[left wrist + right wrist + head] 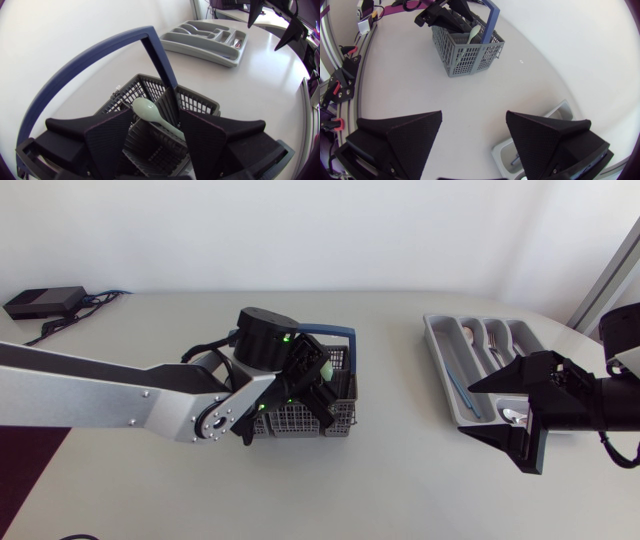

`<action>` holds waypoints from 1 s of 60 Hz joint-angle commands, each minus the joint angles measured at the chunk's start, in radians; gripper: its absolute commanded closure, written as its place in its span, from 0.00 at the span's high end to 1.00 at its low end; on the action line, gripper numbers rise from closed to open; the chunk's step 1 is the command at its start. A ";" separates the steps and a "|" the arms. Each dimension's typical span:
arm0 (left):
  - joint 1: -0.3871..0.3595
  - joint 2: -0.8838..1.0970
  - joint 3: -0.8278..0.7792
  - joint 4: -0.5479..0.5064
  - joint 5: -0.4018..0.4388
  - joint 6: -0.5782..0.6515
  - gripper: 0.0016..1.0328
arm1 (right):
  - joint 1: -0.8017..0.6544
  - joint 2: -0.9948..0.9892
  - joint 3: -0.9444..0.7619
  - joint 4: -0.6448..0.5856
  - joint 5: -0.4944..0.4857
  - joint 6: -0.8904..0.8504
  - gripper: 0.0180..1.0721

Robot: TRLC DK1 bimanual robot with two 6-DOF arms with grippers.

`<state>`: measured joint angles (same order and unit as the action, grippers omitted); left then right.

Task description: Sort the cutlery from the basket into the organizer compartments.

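Left end effector (156,120) over pale table (400,475).

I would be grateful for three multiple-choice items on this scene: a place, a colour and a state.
1. Where is the pale green spoon? A on the bare table; B in the organizer; C in the basket.
2. What colour is the basket's handle? A blue; B red; C yellow.
3. How do the right arm's jaws stand? A shut on a fork; B open, empty; C shut on the spoon.
Answers: 1 C, it leans inside the grid walls; 2 A, the arch shows blue; 3 B, nothing is held between them.
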<state>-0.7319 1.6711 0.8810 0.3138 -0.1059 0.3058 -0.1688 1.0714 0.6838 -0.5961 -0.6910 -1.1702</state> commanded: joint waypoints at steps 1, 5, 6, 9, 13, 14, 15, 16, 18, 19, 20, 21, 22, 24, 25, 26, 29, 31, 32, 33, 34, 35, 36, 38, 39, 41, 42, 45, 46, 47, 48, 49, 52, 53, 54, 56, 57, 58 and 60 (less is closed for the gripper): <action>0.017 0.039 -0.004 0.019 0.000 -0.039 0.63 | 0.009 -0.010 -0.029 0.009 -0.015 0.023 0.87; 0.023 0.053 -0.005 0.034 0.000 -0.040 0.63 | 0.009 -0.010 -0.033 0.009 -0.016 0.021 0.87; 0.025 0.055 -0.005 0.036 0.000 -0.042 0.63 | 0.009 -0.010 -0.035 0.009 -0.016 0.020 0.87; 0.032 0.061 -0.004 0.045 0.000 -0.047 0.63 | 0.009 -0.011 -0.035 0.009 -0.018 0.020 0.87; 0.037 0.067 -0.002 0.061 0.000 -0.047 0.63 | 0.011 -0.011 -0.036 0.009 -0.018 0.020 0.87; 0.037 0.068 -0.002 0.064 0.000 -0.047 0.63 | 0.012 -0.011 -0.036 0.009 -0.018 0.021 0.87; 0.039 0.072 -0.001 0.067 0.000 -0.048 0.63 | 0.012 -0.011 -0.036 0.009 -0.018 0.021 0.87; 0.042 0.073 0.001 0.068 0.000 -0.048 0.63 | 0.012 -0.013 -0.036 0.009 -0.018 0.021 0.87; 0.043 0.076 0.004 0.074 0.000 -0.053 0.63 | 0.014 -0.014 -0.036 0.009 -0.018 0.021 0.87; 0.043 0.076 0.004 0.074 0.000 -0.054 0.63 | 0.014 -0.014 -0.036 0.009 -0.018 0.021 0.87; 0.045 0.081 0.009 0.076 0.002 -0.054 0.63 | 0.015 -0.014 -0.036 0.009 -0.018 0.021 0.87; 0.045 0.081 0.009 0.076 0.003 -0.054 0.63 | 0.015 -0.014 -0.036 0.009 -0.018 0.021 0.87; 0.046 0.084 0.012 0.074 0.011 -0.054 0.63 | 0.015 -0.013 -0.036 0.009 -0.018 0.021 0.87; 0.048 0.087 0.015 0.076 0.017 -0.054 0.63 | 0.015 -0.013 -0.038 0.012 -0.018 0.021 0.87; 0.052 0.090 0.019 0.074 0.032 -0.056 0.63 | 0.015 -0.011 -0.040 0.015 -0.018 0.021 0.87; 0.055 0.090 0.021 0.074 0.045 -0.056 0.63 | 0.015 -0.011 -0.041 0.016 -0.018 0.021 0.87; 0.062 0.095 0.032 0.076 0.069 -0.059 0.63 | 0.015 -0.011 -0.044 0.021 -0.018 0.021 0.87; 0.065 0.099 0.039 0.074 0.086 -0.059 0.63 | 0.015 -0.011 -0.044 0.022 -0.018 0.021 0.87; 0.068 0.099 0.042 0.074 0.097 -0.059 0.63 | 0.015 -0.011 -0.044 0.022 -0.018 0.021 0.87; 0.068 0.099 0.046 0.074 0.106 -0.059 0.63 | 0.015 -0.011 -0.044 0.022 -0.018 0.020 0.87; 0.069 0.099 0.047 0.074 0.109 -0.060 0.63 | 0.014 -0.011 -0.046 0.022 -0.018 0.020 0.87; 0.068 0.099 0.052 0.074 0.115 -0.060 0.63 | 0.015 -0.011 -0.046 0.022 -0.018 0.018 0.87; 0.068 0.101 0.056 0.073 0.123 -0.059 0.63 | 0.014 -0.011 -0.047 0.024 -0.018 0.018 0.87; 0.066 0.102 0.065 0.070 0.124 -0.059 0.63 | 0.014 -0.011 -0.050 0.025 -0.018 0.017 0.87; 0.066 0.104 0.069 0.070 0.126 -0.059 0.63 | 0.015 -0.011 -0.050 0.025 -0.018 0.017 0.87; 0.065 0.104 0.076 0.067 0.132 -0.057 0.63 | 0.014 -0.011 -0.052 0.028 -0.018 0.017 0.87; 0.065 0.105 0.081 0.065 0.137 -0.056 0.63 | 0.014 -0.011 -0.052 0.030 -0.018 0.017 0.87; 0.062 0.110 0.093 0.062 0.137 -0.051 0.63 | 0.014 -0.010 -0.052 0.030 -0.018 0.017 0.87; 0.060 0.111 0.098 0.061 0.137 -0.050 0.63 | 0.014 -0.010 -0.052 0.032 -0.018 0.017 0.87; 0.060 0.111 0.099 0.061 0.138 -0.048 0.63 | 0.014 -0.008 -0.053 0.032 -0.018 0.017 0.87; 0.060 0.113 0.102 0.059 0.138 -0.047 0.63 | 0.014 -0.008 -0.052 0.032 -0.018 0.017 0.87; 0.058 0.115 0.107 0.057 0.138 -0.045 0.63 | 0.012 -0.008 -0.053 0.033 -0.018 0.017 0.87; 0.058 0.121 0.118 0.050 0.138 -0.040 0.63 | 0.012 -0.007 -0.053 0.035 -0.016 0.015 0.87; 0.058 0.122 0.118 0.050 0.138 -0.039 0.63 | 0.011 -0.005 -0.053 0.035 -0.018 0.015 0.87; 0.058 0.124 0.122 0.048 0.138 -0.039 0.63 | 0.009 -0.005 -0.053 0.035 -0.018 0.014 0.87; 0.058 0.128 0.127 0.042 0.138 -0.039 0.63 | 0.008 -0.002 -0.053 0.035 -0.018 0.012 0.87; 0.057 0.128 0.128 0.041 0.138 -0.039 0.63 | 0.008 -0.002 -0.053 0.035 -0.018 0.012 0.87; 0.057 0.133 0.131 0.034 0.138 -0.039 0.60 | 0.008 -0.002 -0.053 0.035 -0.018 0.010 0.87; 0.058 0.134 0.133 0.031 0.140 -0.037 0.59 | 0.006 -0.001 -0.055 0.035 -0.018 0.009 0.87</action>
<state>-0.6697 1.7798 0.9794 0.3531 0.0227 0.2619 -0.1589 1.0660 0.6525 -0.5701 -0.7036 -1.1706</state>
